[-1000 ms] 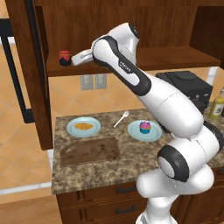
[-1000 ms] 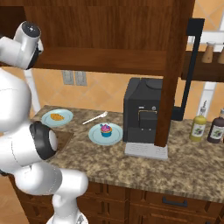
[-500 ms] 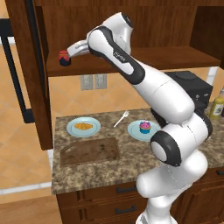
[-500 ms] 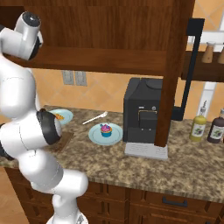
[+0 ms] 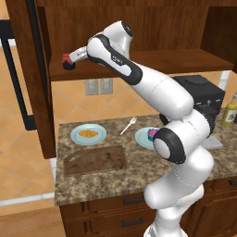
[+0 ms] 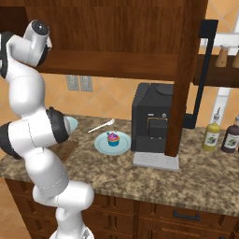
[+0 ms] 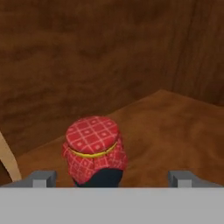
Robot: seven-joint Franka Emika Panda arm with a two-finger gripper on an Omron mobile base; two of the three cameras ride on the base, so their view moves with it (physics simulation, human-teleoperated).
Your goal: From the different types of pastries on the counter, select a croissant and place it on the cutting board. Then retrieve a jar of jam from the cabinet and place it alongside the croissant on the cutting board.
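We are reaching the gripper (image 5: 68,61), fingers spread wide, toward the jar (image 7: 95,150) standing on the cabinet (image 5: 139,65) shelf; we judge centring both fingers around it matters before closing.

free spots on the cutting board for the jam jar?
The cutting board is bare, just in front of the croissant plate. Crowded rightward: fork, cupcake plate, coffee machine. The jar sits ahead of the gripper tips.
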